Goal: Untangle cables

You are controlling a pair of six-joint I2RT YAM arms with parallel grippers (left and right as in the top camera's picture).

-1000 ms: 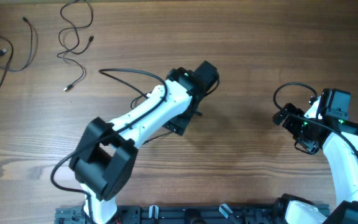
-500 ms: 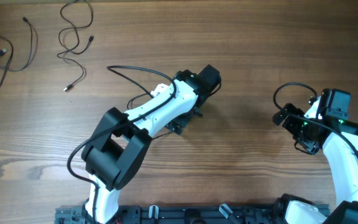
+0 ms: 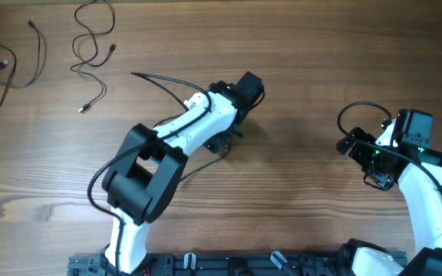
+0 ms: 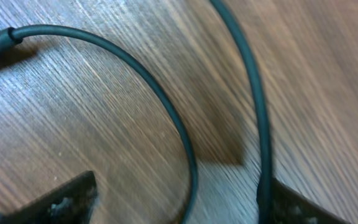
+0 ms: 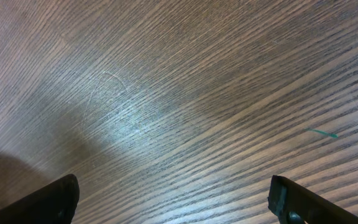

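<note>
1. The left jaws stand apart, low over the bench (image 3: 305, 46), clamped on nothing. From the left wrist view only the two dark fingertips (image 4: 67, 199) show, at the bottom corners.
2. Two strands of black cable (image 4: 160, 93) lie on the wood between those tips. One bends in an arc from a dark plug end at the upper left. The other strand (image 4: 257, 93) runs nearly straight down and meets the lower-right tip (touching it, as far as I can see). Whether the two strands are one cable I cannot tell.
3. The right jaws are also wide apart, with two fingertips (image 5: 55, 199) at the bottom corners of the right wrist view and bare wood between them. They hold and touch nothing.
4. From overhead, the left arm (image 3: 198, 123) reaches to the middle of the bench, and the right arm (image 3: 413, 165) is folded near the right edge, well apart from it.
5. Far from both arms, at the top-left corner, lies a thin looped cable (image 3: 94, 46). Beside it at the left edge is another dark cable (image 3: 35, 54), so at least two there; the exact count I cannot tell.
</note>
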